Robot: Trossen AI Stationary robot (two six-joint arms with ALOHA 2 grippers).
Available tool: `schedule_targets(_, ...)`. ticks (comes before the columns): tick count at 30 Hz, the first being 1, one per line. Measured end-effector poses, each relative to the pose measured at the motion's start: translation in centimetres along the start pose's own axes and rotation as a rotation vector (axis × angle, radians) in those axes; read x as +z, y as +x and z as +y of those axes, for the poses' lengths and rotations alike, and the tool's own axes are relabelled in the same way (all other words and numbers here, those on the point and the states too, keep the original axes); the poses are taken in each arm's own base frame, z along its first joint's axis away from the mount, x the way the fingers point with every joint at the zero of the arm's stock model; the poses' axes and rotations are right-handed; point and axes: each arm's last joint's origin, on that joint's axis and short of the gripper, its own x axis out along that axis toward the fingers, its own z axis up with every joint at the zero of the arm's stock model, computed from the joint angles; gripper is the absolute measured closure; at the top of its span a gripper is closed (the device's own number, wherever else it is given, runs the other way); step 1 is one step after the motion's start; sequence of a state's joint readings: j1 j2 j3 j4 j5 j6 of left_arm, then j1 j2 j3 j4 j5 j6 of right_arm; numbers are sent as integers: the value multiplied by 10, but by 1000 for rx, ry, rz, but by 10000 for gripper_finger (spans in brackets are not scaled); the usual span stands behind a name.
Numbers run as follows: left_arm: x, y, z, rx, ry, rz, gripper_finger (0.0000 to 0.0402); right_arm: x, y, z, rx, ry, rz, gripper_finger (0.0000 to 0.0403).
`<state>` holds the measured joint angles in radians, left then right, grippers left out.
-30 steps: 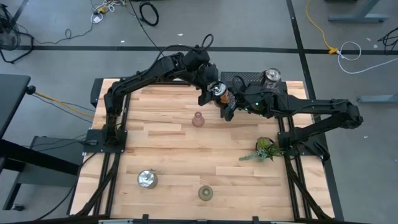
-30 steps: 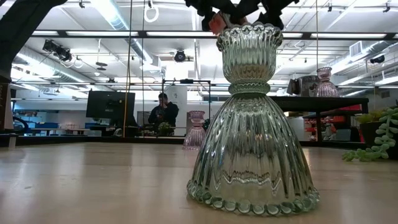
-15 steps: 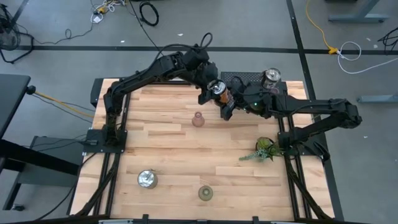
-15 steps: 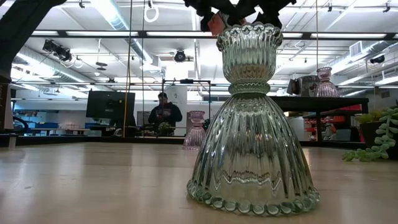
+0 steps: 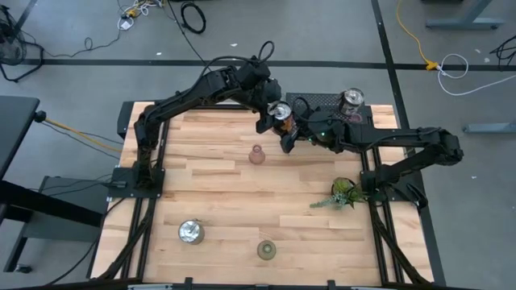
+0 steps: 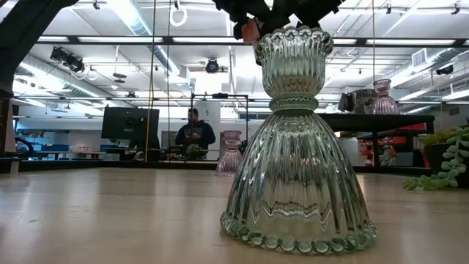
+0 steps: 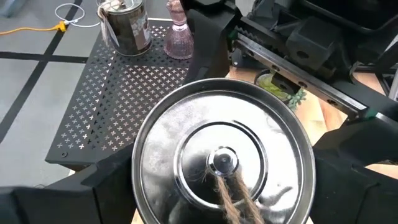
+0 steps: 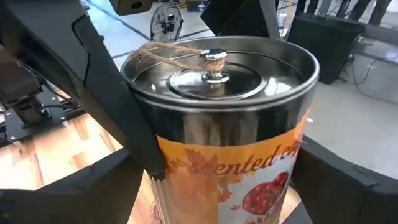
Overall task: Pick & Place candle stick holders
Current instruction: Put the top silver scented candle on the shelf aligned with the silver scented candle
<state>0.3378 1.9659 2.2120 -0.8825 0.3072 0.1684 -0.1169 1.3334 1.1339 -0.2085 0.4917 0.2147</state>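
both arms meet over the far middle of the wooden bench (image 5: 226, 201), just in front of the black mesh rack (image 5: 322, 103). between them is a silver tin candle holder (image 5: 280, 113) with an orange label, a metal lid and a bit of twine at its knob. the left tool (image 5: 274, 121) stands wide around the tin, its dark fingers (image 7: 93, 186) on either side of the round lid in the left wrist view. the right tool (image 5: 292, 133) also stands wide on the same tin, its fingers (image 8: 143, 149) flanking the labelled wall in the right wrist view. the tin is off the bench, carried between both tools.

on the rack stand a second silver tin (image 5: 351, 100) and a pink glass holder (image 7: 178, 37) beside it. another pink glass holder (image 5: 256, 155) stands on the bench near the middle. a third silver tin (image 5: 190, 232) and the olive-green glass holder (image 5: 266, 250) stand near the front edge, apart from each other. a leafy sprig (image 5: 343, 194) lies toward the right side. in the low view a person (image 6: 193, 132) shows in the room beyond.
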Motion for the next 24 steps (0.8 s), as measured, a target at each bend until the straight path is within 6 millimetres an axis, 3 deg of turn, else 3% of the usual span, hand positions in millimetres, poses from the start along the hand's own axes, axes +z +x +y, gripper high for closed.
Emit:
schedule_targets(5,1,0,0,4,-1,-8,47,0,-1,-2,-10,7,3,81)
schedule_targets(16,1,0,1,35,-2,-2,47,-1,-3,-3,-6,18,31,81)
schedule_targets(24,5,-7,6,78,-26,-45,47,6,-20,-11,-17,15,3,81)
